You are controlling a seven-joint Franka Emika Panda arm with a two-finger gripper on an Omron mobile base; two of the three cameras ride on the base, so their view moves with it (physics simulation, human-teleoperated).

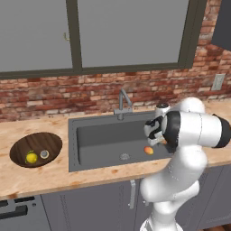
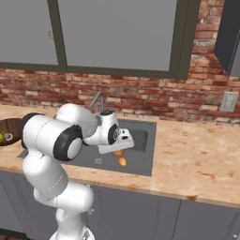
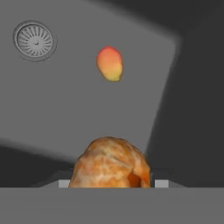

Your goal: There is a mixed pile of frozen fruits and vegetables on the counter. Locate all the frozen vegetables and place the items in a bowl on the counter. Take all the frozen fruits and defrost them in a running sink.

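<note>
**Orange-brown fruit over the sink**

Orange-brown fruit (image 3: 110, 162): lumpy, mottled orange with brown patches, rough-skinned, oval. Sits right at the gripper (image 3: 110, 181), filling the gap between its tips; clamped there, above the sink (image 1: 97, 135) floor.

Yellow-orange fruit (image 3: 110, 64): smooth, egg-shaped, red blush on one end, yellow on the other. Lies on the basin floor beyond the gripper, well apart from the held piece, near the round drain (image 3: 35, 40).

Bowl (image 1: 20, 146): dark brown wood, shallow, far left of the gripper on the counter (image 1: 40, 173). Holds a bright yellow ball (image 1: 31, 158) and a pale grey-white ball (image 1: 44, 154), side by side.

Faucet (image 1: 123, 103): slim steel, behind the basin.
</note>
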